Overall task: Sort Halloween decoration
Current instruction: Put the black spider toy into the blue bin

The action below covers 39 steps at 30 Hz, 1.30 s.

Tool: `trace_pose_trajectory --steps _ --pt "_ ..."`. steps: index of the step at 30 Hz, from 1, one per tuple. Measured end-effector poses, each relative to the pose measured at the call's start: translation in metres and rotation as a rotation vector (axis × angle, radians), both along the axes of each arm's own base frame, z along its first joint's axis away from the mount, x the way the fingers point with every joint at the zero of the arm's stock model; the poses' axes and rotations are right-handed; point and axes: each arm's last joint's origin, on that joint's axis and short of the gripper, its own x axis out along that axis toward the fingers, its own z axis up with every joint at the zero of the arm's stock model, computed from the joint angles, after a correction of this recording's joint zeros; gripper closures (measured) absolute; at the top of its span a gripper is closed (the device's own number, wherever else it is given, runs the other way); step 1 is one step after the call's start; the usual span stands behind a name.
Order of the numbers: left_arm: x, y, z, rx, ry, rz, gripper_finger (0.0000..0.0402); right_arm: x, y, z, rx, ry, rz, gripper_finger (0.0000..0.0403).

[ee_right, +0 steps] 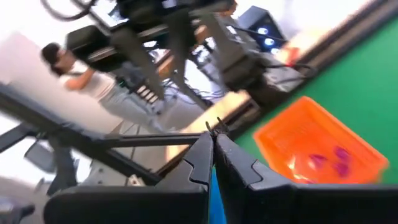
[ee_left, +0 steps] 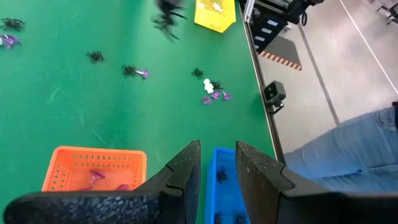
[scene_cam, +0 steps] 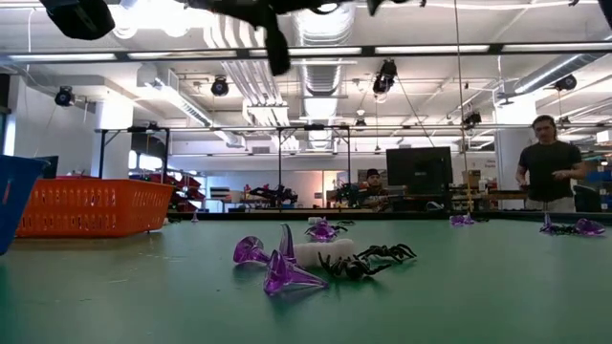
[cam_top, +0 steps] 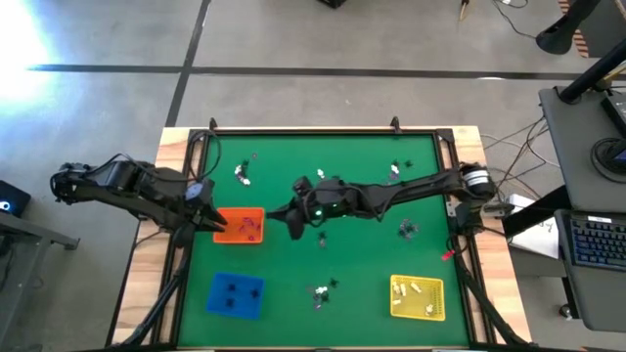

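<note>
Small white, black and purple Halloween decorations lie in little groups on the green mat [cam_top: 323,156]. One group [cam_top: 321,290] lies near the front, and others [cam_top: 406,230] [cam_top: 243,174] lie farther back. In the low view, purple cones [scene_cam: 277,268], a white piece [scene_cam: 320,253] and a black spider [scene_cam: 368,260] rest on the mat. My right gripper [ee_right: 213,134] hangs shut over the mat's middle [cam_top: 293,225], near the orange tray [cam_top: 242,226]. My left gripper [ee_left: 217,149] stands open at that tray's left end [cam_top: 208,215] with nothing between its fingers. My right gripper pinches a tiny black trinket at its very fingertips. Only thin black legs [ee_right: 216,126] stick out past the tips, and the rest is hidden between the fingers. The fingers lie about level and point toward the table's left side. The trinket is clear of the mat.
The orange tray [ee_left: 93,168] holds purple pieces, the blue tray [cam_top: 235,293] black spiders, the yellow tray [cam_top: 418,298] white pieces. A raised frame rims the mat. A person's jeans leg [ee_left: 354,149] stands by the table's near edge, and another person [scene_cam: 550,172] stands in the room beyond.
</note>
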Motion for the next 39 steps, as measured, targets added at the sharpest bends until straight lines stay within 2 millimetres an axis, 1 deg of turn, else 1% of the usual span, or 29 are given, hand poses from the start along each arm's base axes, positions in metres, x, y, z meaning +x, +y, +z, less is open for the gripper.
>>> trace_pose_trajectory --steps 3,7,10,15,19,25,29,36,39 --pt "-0.002 0.000 0.001 0.000 -0.008 -0.002 0.0319 0.014 0.007 0.008 -0.055 -0.006 0.037 0.0394" --pt "-0.005 0.000 0.002 -0.002 -0.025 -0.025 0.0319 0.025 0.010 0.008 -0.069 0.030 0.047 0.0394" --pt "-0.007 0.001 0.003 -0.005 -0.034 -0.027 0.0319 0.033 0.013 0.009 -0.068 0.019 0.051 0.0394" --pt "-0.007 0.000 0.003 -0.023 -0.032 -0.045 0.0319 0.048 0.022 0.017 -0.064 -0.028 0.087 0.0394" --pt "-0.005 -0.001 0.004 -0.040 -0.042 -0.070 0.0319 0.059 0.029 0.023 -0.097 -0.066 0.105 0.0394" --pt "-0.003 -0.003 0.008 -0.072 -0.087 -0.113 0.0319 0.074 0.031 0.027 -0.110 -0.048 0.110 0.0394" --pt "-0.003 -0.003 0.008 -0.071 -0.081 -0.113 0.0319 0.081 0.032 0.028 -0.107 -0.059 0.128 0.0394" --pt "-0.002 -0.003 0.007 -0.067 -0.077 -0.114 0.0319 0.081 0.034 0.036 -0.108 -0.085 0.133 0.0394" --pt "0.000 -0.004 0.006 -0.065 -0.071 -0.113 0.0319 0.081 0.034 0.037 -0.115 -0.086 0.133 0.0394"
